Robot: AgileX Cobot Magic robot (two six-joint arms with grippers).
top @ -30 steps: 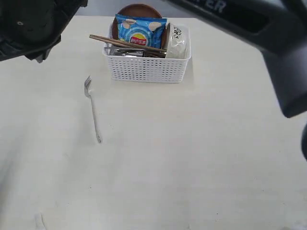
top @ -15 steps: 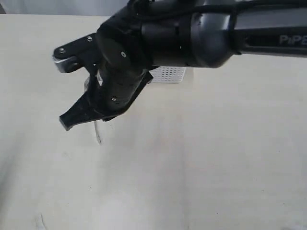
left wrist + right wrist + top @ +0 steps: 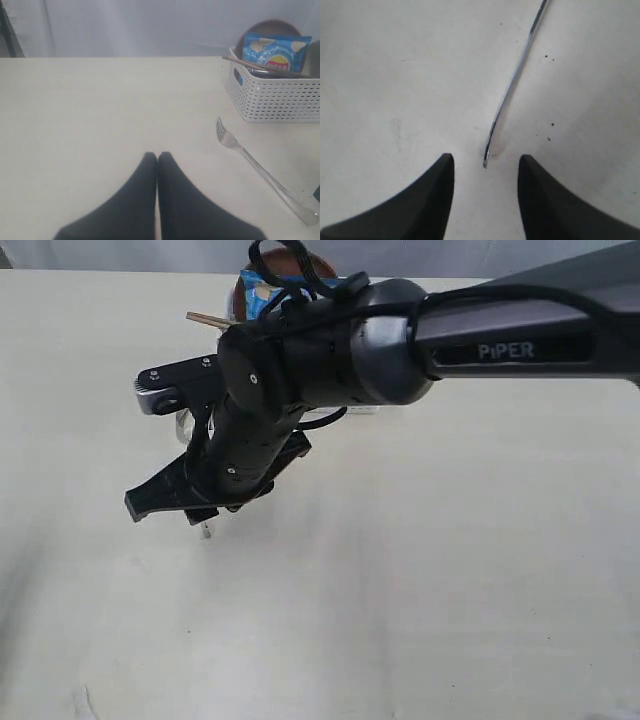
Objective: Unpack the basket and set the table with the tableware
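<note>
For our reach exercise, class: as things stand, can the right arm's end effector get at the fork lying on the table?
Probably yes. The right end effector hangs open over the fork, whose handle tip lies between its fingers, and nothing sits in the way.

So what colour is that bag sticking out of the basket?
The bag in the basket is bright blue with a red-and-yellow logo, clearest in the left wrist view.

Basket point(image 3: 275, 100) stands on the surface point(image 3: 450, 570), upper centre of the exterior view; fork point(image 3: 260, 170) lies lower left of it, beneath the right pincer point(image 3: 486, 160).
</note>
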